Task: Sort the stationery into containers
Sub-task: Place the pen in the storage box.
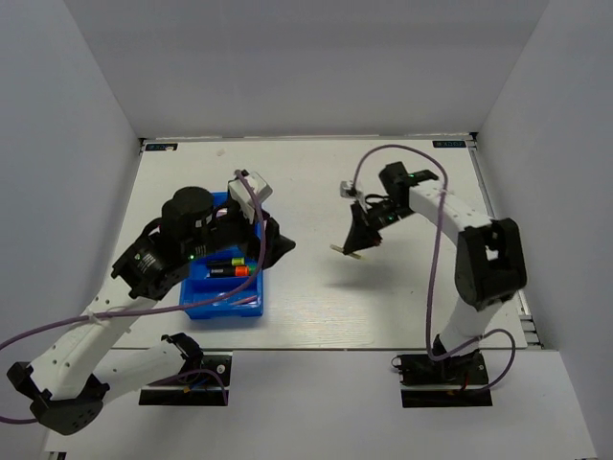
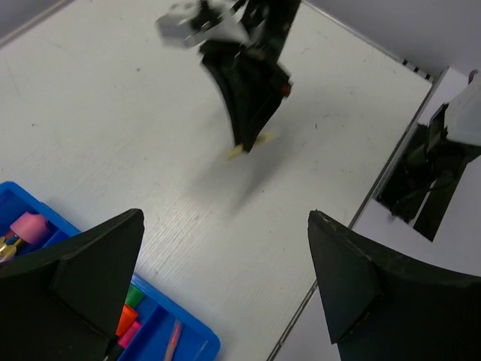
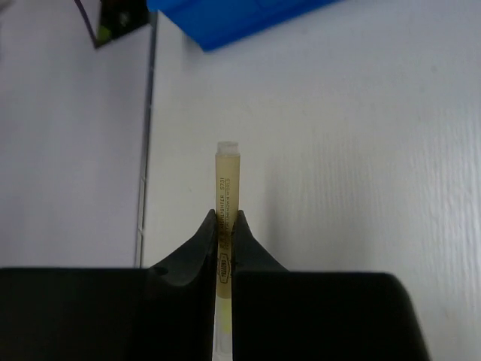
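On white bench (image 1: 383,307), with right jaws pinched on beige stick (image 3: 227,188) and left jaws wide beside blue tray (image 1: 225,312), carry stick left, lower lengthwise into a compartment before letting go.

Bright blue tray (image 1: 225,311). Pale yellowish-beige stick (image 3: 227,180), tiny dark lettering along it. Matte black right gripper (image 3: 226,222). White table (image 1: 383,307), purple cable (image 1: 430,287). Highlighter ends (image 2: 125,319) orange, green, pink.
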Action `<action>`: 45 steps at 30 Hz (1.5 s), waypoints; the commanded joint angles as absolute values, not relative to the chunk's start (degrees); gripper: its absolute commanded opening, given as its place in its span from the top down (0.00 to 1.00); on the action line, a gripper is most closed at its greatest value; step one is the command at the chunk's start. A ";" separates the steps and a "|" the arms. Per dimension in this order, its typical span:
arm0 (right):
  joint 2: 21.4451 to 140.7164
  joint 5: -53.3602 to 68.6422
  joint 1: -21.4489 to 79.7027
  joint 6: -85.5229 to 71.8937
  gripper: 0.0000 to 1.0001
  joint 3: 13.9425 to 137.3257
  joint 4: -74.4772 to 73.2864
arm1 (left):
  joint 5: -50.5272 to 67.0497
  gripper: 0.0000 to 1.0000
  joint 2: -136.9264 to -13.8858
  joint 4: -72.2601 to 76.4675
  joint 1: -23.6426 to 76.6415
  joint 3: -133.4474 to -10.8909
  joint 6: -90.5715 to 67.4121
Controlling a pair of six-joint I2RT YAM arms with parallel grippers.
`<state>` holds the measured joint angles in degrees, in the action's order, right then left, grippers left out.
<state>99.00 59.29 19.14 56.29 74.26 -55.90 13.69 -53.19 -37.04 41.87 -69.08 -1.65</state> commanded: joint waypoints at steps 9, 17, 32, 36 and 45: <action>115.92 76.37 39.09 4.52 1.00 96.50 -30.61 | 15.73 0.00 -58.71 -34.98 42.36 -77.17 -1.50; 125.41 75.94 45.61 -34.19 1.00 102.98 12.05 | 21.35 0.00 -62.48 -32.87 42.36 -81.47 -2.46; 134.30 58.37 53.78 -6.35 1.00 120.76 -19.15 | 23.82 0.00 -62.84 -34.37 43.07 -82.88 -3.51; 135.43 54.76 55.72 -2.29 1.00 120.67 -23.72 | 24.17 0.00 -62.40 -33.75 43.07 -81.48 -3.87; 135.79 47.13 60.11 7.90 1.00 119.27 -29.97 | 23.64 0.00 -59.77 -33.66 43.07 -78.58 -4.04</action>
<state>135.94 51.13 58.70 1.98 118.72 -26.79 23.18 -61.58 -34.06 42.87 -79.55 -3.55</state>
